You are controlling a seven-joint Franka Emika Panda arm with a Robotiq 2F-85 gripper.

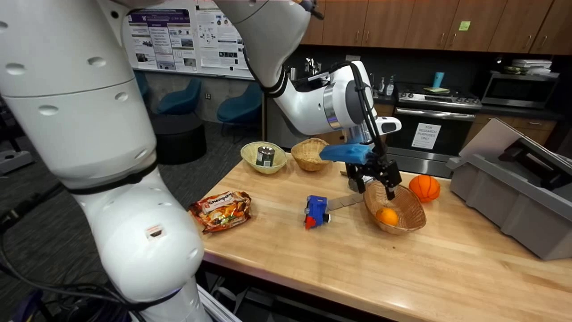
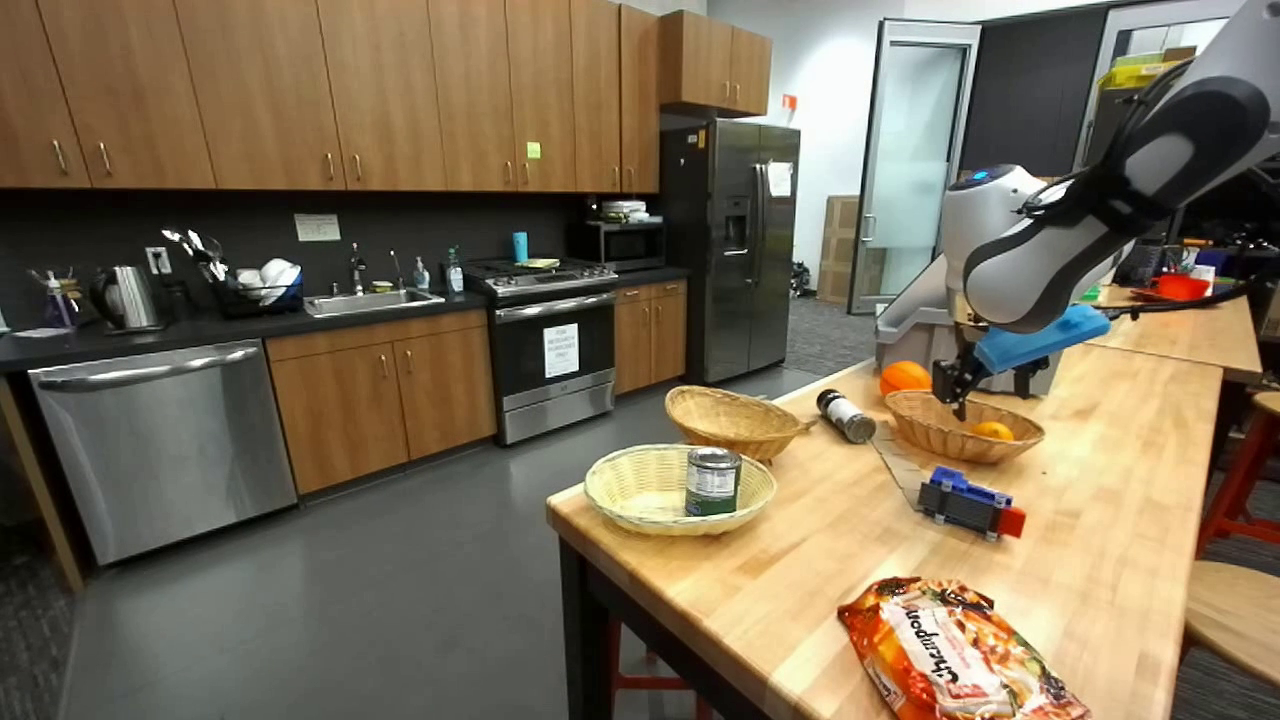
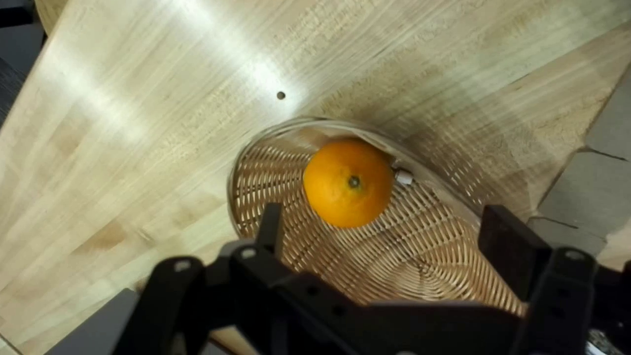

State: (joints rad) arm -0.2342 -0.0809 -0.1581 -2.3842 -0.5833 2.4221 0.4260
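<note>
My gripper [image 1: 376,191] is open above a brown wicker basket [image 1: 413,214], fingers pointing down. In the wrist view, my fingertips [image 3: 384,213] stand wide apart over the basket [image 3: 394,256], with nothing between them. An orange [image 3: 349,182] sits inside at one end, just ahead of the fingers and apart from them. The orange also shows in both exterior views [image 1: 387,216] [image 2: 993,431]. A small white piece [image 3: 404,176] lies beside it. An orange ball with dark lines [image 1: 424,188] stands behind the basket.
A grey tote [image 1: 500,210] stands beyond the ball. A blue toy with a red end [image 2: 968,502], a food bag [image 2: 960,650] and a bottle [image 2: 846,416] lie on the table. A pale basket [image 2: 630,490] holds a can [image 2: 712,482]; another wicker basket [image 2: 735,422] stands by it.
</note>
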